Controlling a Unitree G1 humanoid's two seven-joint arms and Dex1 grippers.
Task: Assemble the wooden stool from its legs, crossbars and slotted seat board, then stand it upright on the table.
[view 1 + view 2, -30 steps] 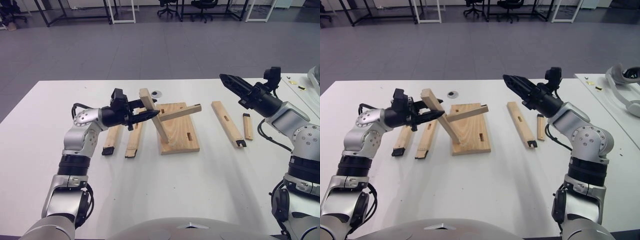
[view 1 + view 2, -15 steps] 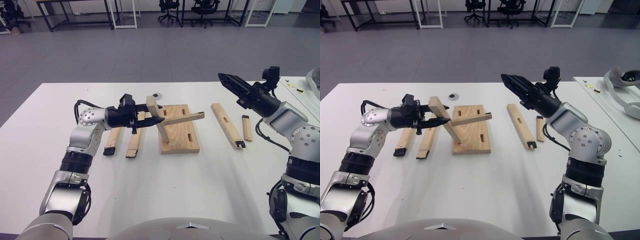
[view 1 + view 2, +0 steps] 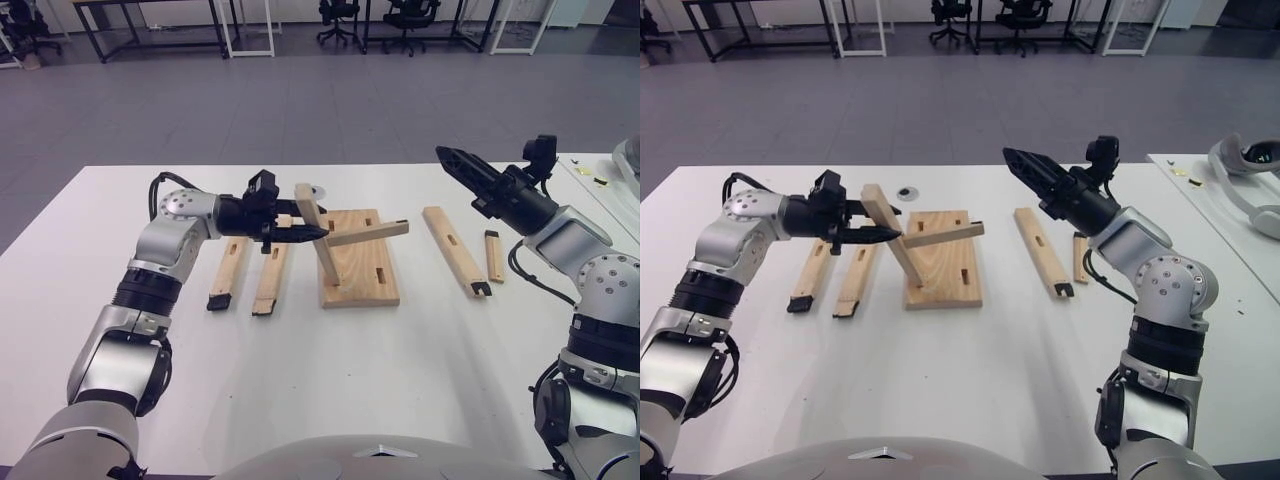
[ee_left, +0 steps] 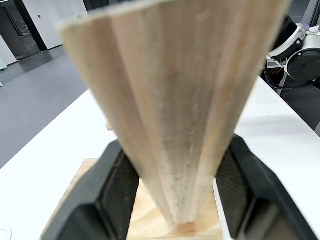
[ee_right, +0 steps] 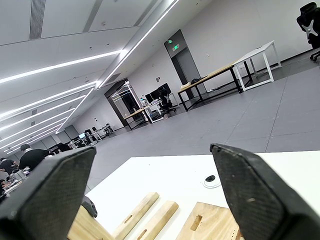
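Table: white, carries all the parts.

Seat board: flat on the table, just beyond and below your left gripper.

Held leg: tilted. Your left gripper's 2 fingers are clamped on its upper part, 1 on each side. Its lower end sits on the seat board.

Slotted leg: flat on the table, below your right gripper.

Near loose leg and outer loose leg: flat, side by side, under your left gripper's wrist.

Crossbar: sticks out from the held leg, away from your left gripper and over the seat board.

Short crossbar: flat, beside the slotted leg, under your right forearm.

Right gripper: raised off the table, fingers spread wide, holding nothing.
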